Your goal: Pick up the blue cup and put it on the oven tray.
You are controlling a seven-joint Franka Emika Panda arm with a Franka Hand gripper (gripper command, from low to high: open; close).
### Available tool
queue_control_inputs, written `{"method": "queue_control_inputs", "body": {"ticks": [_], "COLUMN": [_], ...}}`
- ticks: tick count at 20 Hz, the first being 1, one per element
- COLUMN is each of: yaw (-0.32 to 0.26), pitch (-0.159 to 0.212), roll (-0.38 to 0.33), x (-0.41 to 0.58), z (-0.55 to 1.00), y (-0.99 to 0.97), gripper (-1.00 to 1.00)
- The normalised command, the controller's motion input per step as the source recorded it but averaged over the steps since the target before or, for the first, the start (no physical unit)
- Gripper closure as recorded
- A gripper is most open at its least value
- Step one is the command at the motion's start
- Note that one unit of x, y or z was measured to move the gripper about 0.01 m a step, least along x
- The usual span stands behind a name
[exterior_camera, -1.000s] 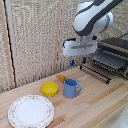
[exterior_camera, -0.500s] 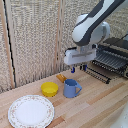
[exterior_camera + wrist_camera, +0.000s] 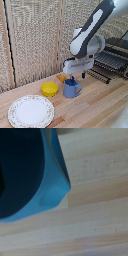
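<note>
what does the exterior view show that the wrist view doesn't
Only the exterior view shows the arm with its gripper low over the cup, the yellow bowl, the white patterned plate, the oven tray at that view's right, and the wall panels behind. The gripper is open. Only the wrist view shows a close look into the cup's dark interior and along its rim; no fingers can be made out there. Both show the blue cup standing on the light wooden table.
</note>
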Motion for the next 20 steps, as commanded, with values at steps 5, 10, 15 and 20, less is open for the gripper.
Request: {"method": "queue_control_inputs", "body": {"ticks": [5,10,15,20], "yaw": [0.159,0.145,0.026,0.002], "pitch": [-0.002,0.001,-0.001,0.0], "roll": [-0.06,-0.093,-0.046,-0.07], "x": [0.051,0.107,0.03,0.018], "z": [-0.28,-0.19,-0.15,-0.04], "y": [-0.05,0.13,0.18,0.28], "gripper": [-1.0,1.0,1.0,1.0]}}
